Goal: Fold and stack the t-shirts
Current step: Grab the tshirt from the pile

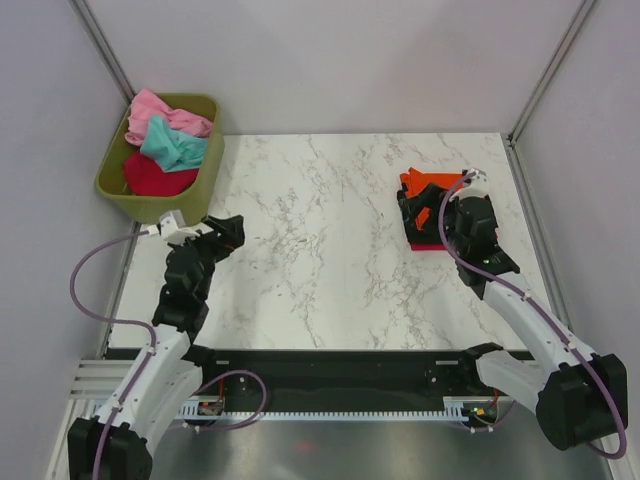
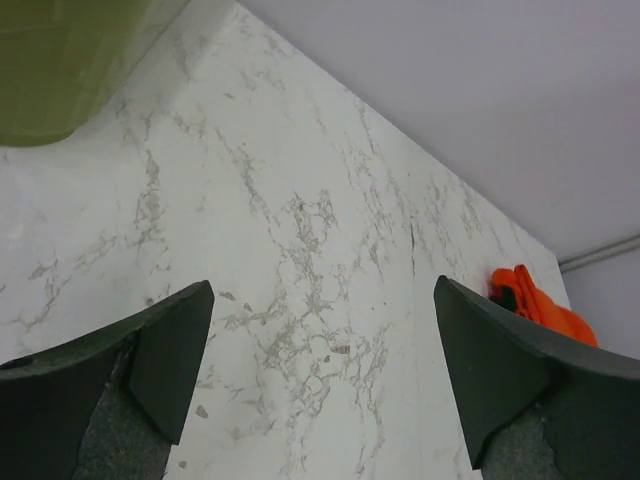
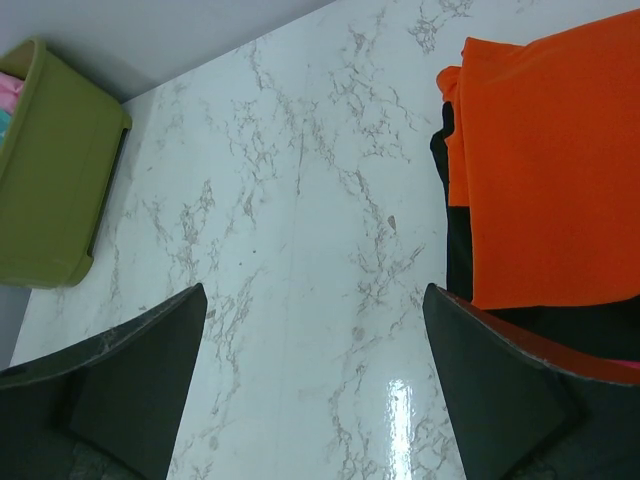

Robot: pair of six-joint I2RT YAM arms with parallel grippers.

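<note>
The olive bin sits just ahead and left of my left gripper, whose jaws stand wide apart, empty. In it the teal t-shirt lies topmost, between the pink t-shirt and the crimson t-shirt. I should reach over the rim, pinch one teal fold alone, and lift clear. My right gripper gapes empty too, the folded orange t-shirt just ahead-right, atop the black t-shirt.

You have the olive-green bin at the far-left corner of the table, holding a pink t-shirt, a teal t-shirt and a crimson t-shirt. Near the right edge, an orange t-shirt tops a stack, your right gripper over it. Your left gripper hangs near the bin.
</note>
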